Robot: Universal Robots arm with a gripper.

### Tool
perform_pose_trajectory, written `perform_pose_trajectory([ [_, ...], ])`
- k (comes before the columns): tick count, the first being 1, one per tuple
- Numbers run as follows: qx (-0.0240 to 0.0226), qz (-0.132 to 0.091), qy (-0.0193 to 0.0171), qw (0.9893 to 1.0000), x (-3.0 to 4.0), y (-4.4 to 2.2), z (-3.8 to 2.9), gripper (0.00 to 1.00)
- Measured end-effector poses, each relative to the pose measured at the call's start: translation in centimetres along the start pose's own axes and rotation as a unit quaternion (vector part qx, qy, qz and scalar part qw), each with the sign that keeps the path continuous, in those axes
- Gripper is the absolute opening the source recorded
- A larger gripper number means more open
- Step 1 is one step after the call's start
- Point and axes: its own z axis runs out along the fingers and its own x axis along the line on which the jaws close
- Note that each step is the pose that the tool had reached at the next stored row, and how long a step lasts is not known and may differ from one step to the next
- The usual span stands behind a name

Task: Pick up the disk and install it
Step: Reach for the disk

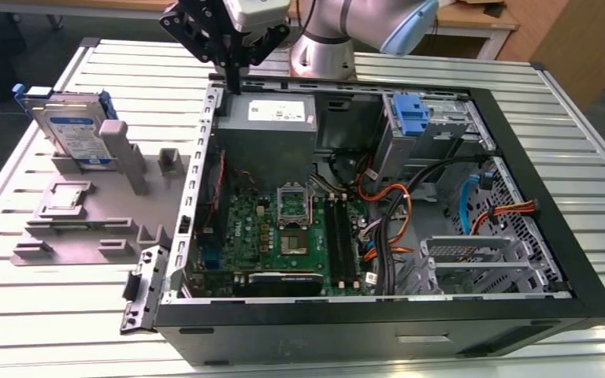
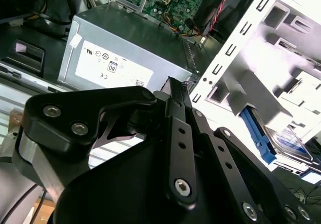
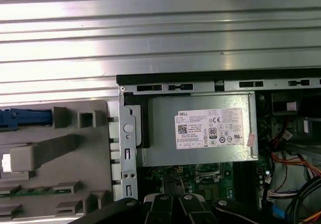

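Note:
The disk (image 1: 76,130) stands upright in a grey holder (image 1: 92,213) on the table, at the exterior view's left of the open computer case (image 1: 387,307). It is silver-grey with a white-and-blue label and blue rails. In the second wrist view the disk (image 2: 287,137) shows past the case wall, and in the first wrist view its blue rail (image 3: 25,117) shows edge-on. My gripper (image 1: 235,83) hangs over the case's rear corner beside the power-supply box (image 1: 271,118), well apart from the disk. Its fingers (image 2: 173,96) are shut together with nothing between them.
Inside the case lie a green motherboard (image 1: 281,228), orange and black cables (image 1: 397,213) and an unmoving blue plastic bracket (image 1: 413,114) in the drive bay. The power-supply box (image 3: 200,131) sits just under the gripper (image 3: 173,201). The slatted metal table (image 3: 160,43) surrounds the case.

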Motion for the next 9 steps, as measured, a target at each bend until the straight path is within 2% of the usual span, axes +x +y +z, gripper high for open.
perform_pose_trajectory([
  [9,0.0,0.0,0.0,1.0,0.47,-0.04,0.03,0.1],
])
